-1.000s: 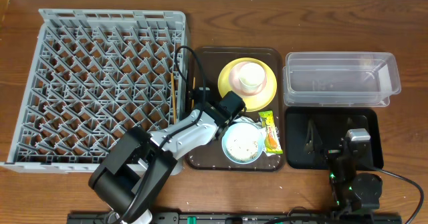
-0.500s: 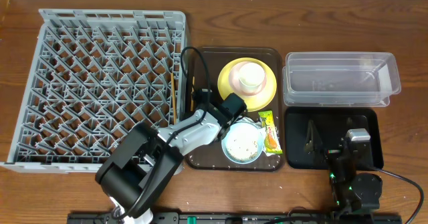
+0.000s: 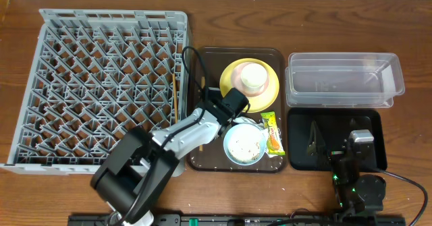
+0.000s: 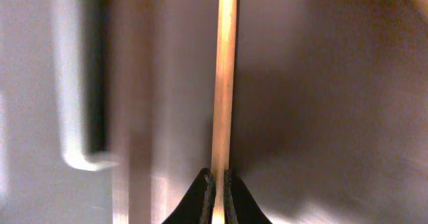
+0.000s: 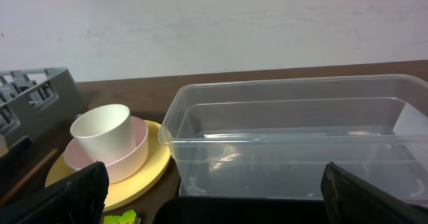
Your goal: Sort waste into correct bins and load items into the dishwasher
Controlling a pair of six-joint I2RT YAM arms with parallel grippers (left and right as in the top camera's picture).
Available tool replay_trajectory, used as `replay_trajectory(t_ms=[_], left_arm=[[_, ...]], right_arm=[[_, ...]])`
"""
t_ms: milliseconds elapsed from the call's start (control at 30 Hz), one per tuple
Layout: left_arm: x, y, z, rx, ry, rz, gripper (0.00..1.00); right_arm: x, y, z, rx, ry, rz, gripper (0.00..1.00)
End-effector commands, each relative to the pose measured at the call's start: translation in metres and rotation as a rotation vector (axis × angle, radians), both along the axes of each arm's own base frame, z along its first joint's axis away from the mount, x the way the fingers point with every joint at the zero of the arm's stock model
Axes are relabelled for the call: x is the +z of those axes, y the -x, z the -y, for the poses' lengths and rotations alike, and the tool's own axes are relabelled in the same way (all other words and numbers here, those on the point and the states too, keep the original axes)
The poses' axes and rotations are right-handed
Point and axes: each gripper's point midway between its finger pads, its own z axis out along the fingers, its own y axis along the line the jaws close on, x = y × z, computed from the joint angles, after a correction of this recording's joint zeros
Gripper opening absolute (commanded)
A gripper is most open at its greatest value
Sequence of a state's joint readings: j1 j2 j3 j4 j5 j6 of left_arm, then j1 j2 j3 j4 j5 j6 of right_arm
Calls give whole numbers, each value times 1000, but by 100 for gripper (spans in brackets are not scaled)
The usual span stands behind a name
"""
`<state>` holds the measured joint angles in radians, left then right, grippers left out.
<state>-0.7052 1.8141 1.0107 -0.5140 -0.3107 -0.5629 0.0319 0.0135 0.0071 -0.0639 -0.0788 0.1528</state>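
Note:
My left gripper [image 3: 209, 99] is over the left part of the brown tray [image 3: 209, 160], shut on a thin wooden chopstick [image 4: 224, 83], which runs straight out from the jaws [image 4: 219, 180]. A second chopstick [image 3: 174, 98] lies at the right edge of the grey dish rack [image 3: 101, 84]. The yellow plate [image 3: 233, 74] carries a white cup [image 3: 252, 77] in a pale pink bowl [image 5: 137, 150]. The light blue bowl [image 3: 244, 144] holds rice crumbs. The green-and-orange wrapper [image 3: 273, 133] lies beside it. My right gripper [image 3: 317, 142] is open and empty over the black tray [image 3: 300, 155]. A crumpled white napkin lies by the light blue bowl.
The clear tub [image 3: 344, 79] stands behind the black tray, also in the right wrist view [image 5: 294, 137]. A black cable [image 3: 185, 57] loops over the rack's right edge near my left wrist.
My left wrist has shifted slightly to the right, with the chopstick in its jaws. The right arm has not moved.

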Motion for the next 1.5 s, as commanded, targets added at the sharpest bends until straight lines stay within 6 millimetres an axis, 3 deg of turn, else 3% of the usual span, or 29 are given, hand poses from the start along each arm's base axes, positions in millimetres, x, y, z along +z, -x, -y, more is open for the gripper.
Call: replay_trajectory(t_ms=[0, 133, 167, 300, 700, 900, 967, 1067, 1133, 1300, 1467], left_arm=[[7, 12, 28, -80, 147, -75, 8], [25, 5, 27, -70, 175, -26, 17], [28, 3, 26, -64, 181, -18, 24], [32, -4, 17, -32, 188, -6, 31], [16, -7, 7, 1, 145, -19, 31], [-5, -3, 4, 13, 125, -49, 31], [-11, -1, 3, 14, 116, -61, 30], [-17, 1, 2, 15, 104, -76, 10], [-17, 1, 2, 11, 102, -77, 8], [-1, -9, 8, 2, 129, -40, 8], [57, -25, 10, -27, 138, 76, 8]], right_arm=[[-2, 0, 1, -2, -11, -7, 99], [-2, 0, 1, -2, -11, -7, 99], [-2, 0, 1, -2, -11, -7, 99], [-2, 0, 1, -2, -11, -7, 99], [-2, 0, 1, -2, -11, -7, 99], [-2, 0, 1, -2, -11, -7, 99], [-2, 0, 1, -2, -11, -7, 99], [-2, 0, 1, -2, -11, -7, 99], [-2, 0, 1, -2, -11, -7, 99], [-2, 0, 1, -2, -11, -7, 99], [-2, 0, 1, -2, -11, -7, 99]])
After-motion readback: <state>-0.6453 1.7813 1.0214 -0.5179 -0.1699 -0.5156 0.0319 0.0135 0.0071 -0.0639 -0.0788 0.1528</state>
